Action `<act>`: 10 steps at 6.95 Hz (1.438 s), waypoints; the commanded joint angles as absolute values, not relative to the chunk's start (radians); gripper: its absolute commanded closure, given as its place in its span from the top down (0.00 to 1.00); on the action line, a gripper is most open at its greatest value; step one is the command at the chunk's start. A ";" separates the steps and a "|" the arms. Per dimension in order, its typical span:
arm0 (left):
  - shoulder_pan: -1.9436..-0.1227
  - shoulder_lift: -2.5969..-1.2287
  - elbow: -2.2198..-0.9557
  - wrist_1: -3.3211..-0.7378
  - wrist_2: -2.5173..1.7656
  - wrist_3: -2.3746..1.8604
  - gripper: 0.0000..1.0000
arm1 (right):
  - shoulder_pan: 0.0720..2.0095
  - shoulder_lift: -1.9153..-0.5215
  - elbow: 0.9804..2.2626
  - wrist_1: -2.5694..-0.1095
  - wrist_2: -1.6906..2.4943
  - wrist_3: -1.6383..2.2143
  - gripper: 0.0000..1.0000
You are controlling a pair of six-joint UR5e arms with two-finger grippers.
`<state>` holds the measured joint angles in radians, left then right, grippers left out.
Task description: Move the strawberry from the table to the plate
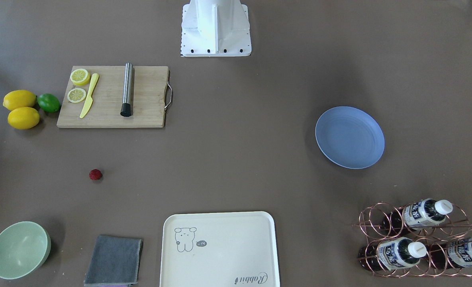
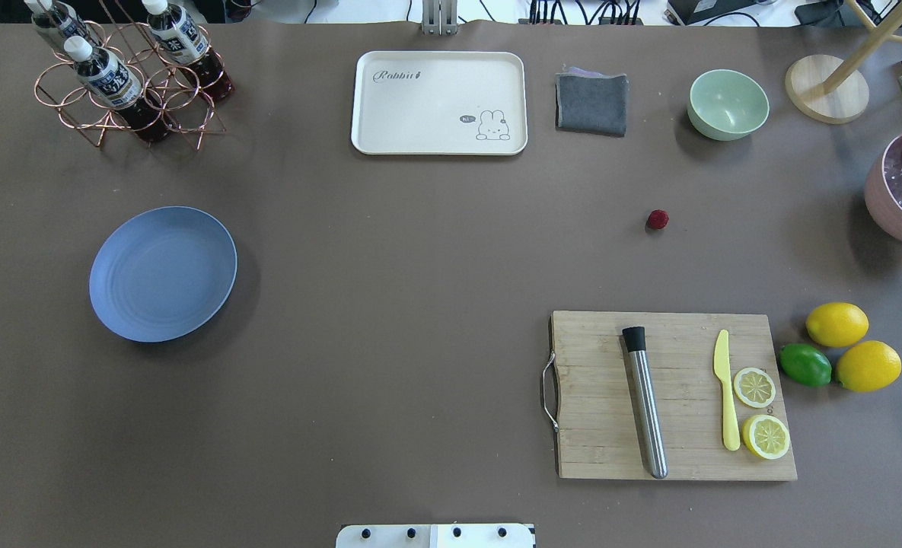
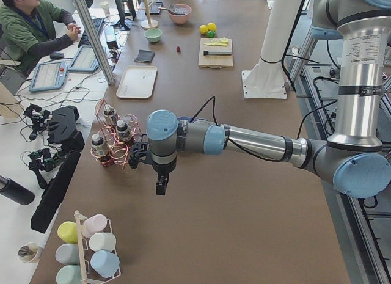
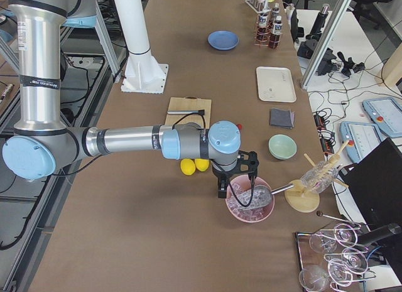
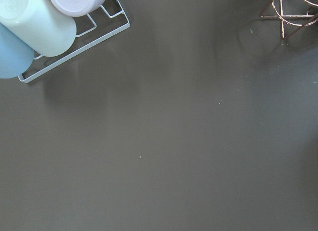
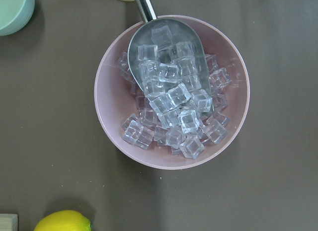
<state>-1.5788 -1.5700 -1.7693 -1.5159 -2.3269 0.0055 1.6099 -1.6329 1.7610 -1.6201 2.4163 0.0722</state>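
The strawberry [image 1: 95, 174] [image 2: 657, 220] [image 3: 178, 49], small, dark red and bumpy, lies alone on the brown table [image 1: 236, 159], between the cutting board and the green bowl. The light-blue plate [image 1: 349, 137] [image 2: 163, 272] [image 4: 223, 40] sits bare on the opposite half of the table. My left gripper [image 3: 161, 187] hangs over the table end near the bottle rack, far from both. My right gripper [image 4: 221, 193] hovers above a pink bowl of ice. Each shows only in a side view, so I cannot tell whether it is open or shut.
A wooden cutting board [image 2: 671, 396] carries a steel rod, a yellow knife and lemon slices, with two lemons [image 2: 837, 324] and a lime [image 2: 805, 364] beside it. A cream tray [image 2: 439, 103], grey cloth [image 2: 591, 103], green bowl [image 2: 728, 104], bottle rack [image 2: 127, 84], ice bowl [image 6: 171, 92] and cup rack [image 5: 44, 27] ring the table.
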 commanded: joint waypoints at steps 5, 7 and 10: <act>-1.245 -1.718 -1.749 -1.945 -2.198 -0.129 0.97 | 1.525 -1.537 1.775 -1.618 2.456 0.078 1.00; -1.101 -1.740 -1.735 -2.026 -2.195 -0.406 0.97 | 1.479 -1.461 1.761 -1.618 2.454 0.113 1.00; -0.990 -1.683 -1.569 -2.459 -2.135 -0.739 0.98 | 1.470 -1.463 1.705 -1.412 2.457 0.204 1.00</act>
